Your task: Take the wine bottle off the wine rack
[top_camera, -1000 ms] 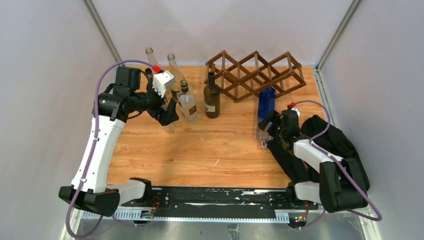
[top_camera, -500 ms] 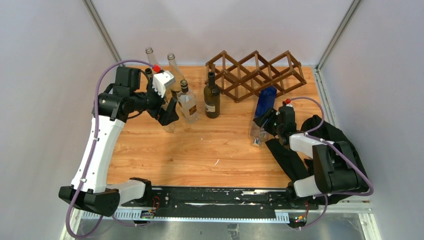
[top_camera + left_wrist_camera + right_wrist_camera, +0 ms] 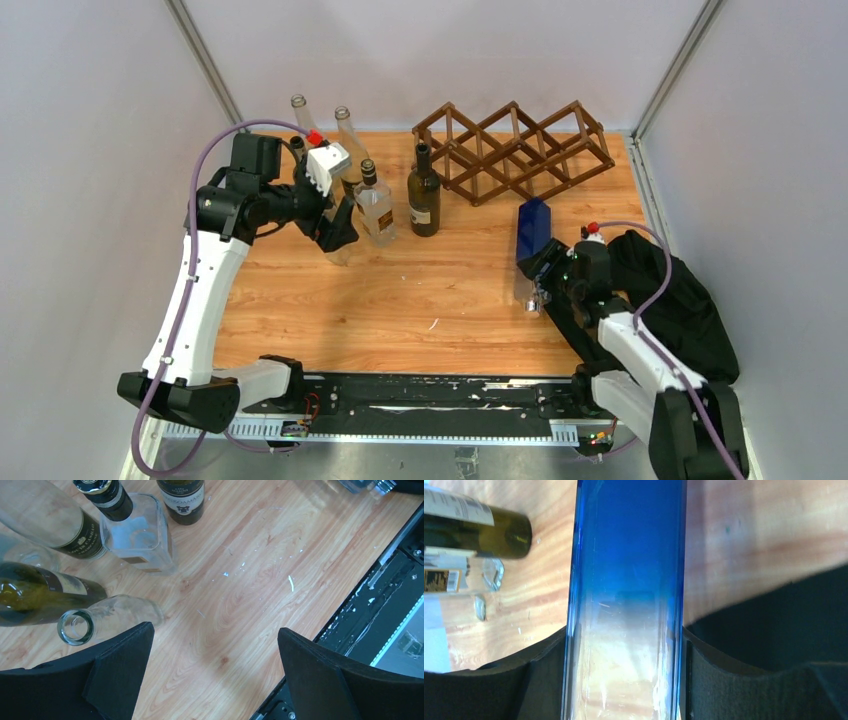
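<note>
Pale wood table (image 3: 400, 300) fills the left wrist view, which shows the left gripper (image 3: 215, 632) with its jaws spread wide and nothing between them, beside a cluster of bottles (image 3: 350, 190). To the right stand a dark labelled bottle (image 3: 424, 195) and, at the back, the brown lattice wine rack (image 3: 515, 150). In front of the rack's right end and apart from it, the wine bottle (image 3: 626, 580), deep blue fading to clear glass in the right wrist view, is pinched across its body by the right gripper (image 3: 543, 275), with black cloth (image 3: 680, 300) just beside.
</note>
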Controlling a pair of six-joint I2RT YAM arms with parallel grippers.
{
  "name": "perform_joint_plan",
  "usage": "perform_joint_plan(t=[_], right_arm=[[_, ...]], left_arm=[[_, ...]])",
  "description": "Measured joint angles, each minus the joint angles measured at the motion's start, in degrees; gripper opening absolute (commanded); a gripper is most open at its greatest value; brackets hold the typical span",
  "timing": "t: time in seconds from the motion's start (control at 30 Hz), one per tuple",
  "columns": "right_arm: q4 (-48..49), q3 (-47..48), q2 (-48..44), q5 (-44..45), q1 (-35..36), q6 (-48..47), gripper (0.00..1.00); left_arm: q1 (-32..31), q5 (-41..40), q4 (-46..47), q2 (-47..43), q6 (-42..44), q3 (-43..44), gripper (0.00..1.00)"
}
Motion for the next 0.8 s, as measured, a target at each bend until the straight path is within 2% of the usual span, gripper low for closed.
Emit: perform_joint_plan(t=[0.2, 0.37, 0.47, 0.63, 0.8], right_arm=[[-14.0, -2.5, -14.2, -2.0, 0.0, 0.6, 0.0], [-26.5, -1.6, -24.0, -5.2, 0.0, 1.3, 0.0], [-33.9, 2.5, -24.1, -7.9, 0.1, 2.1, 0.0], [-40.9, 8.9, -22.8, -12.5, 1.3, 3.1, 0.0], [-46.8, 18.3, -17.2, -15.3, 8.3, 3.8, 0.0]], left_arm=[[0.0, 1.4, 0.1, -0.2, 1.8, -0.4, 1.0], [-1.1, 2.3, 0.4, -2.2, 6.8, -2.3, 1.0], [-3.7, 2.3, 0.4, -4.5, 11.2, -4.9, 1.0], [-5.9, 3.8, 0.5, -9.3, 20.8, -10.8, 1.0], [-8.1, 6.3, 0.3, -13.9, 32.9, -14.4, 1.0]])
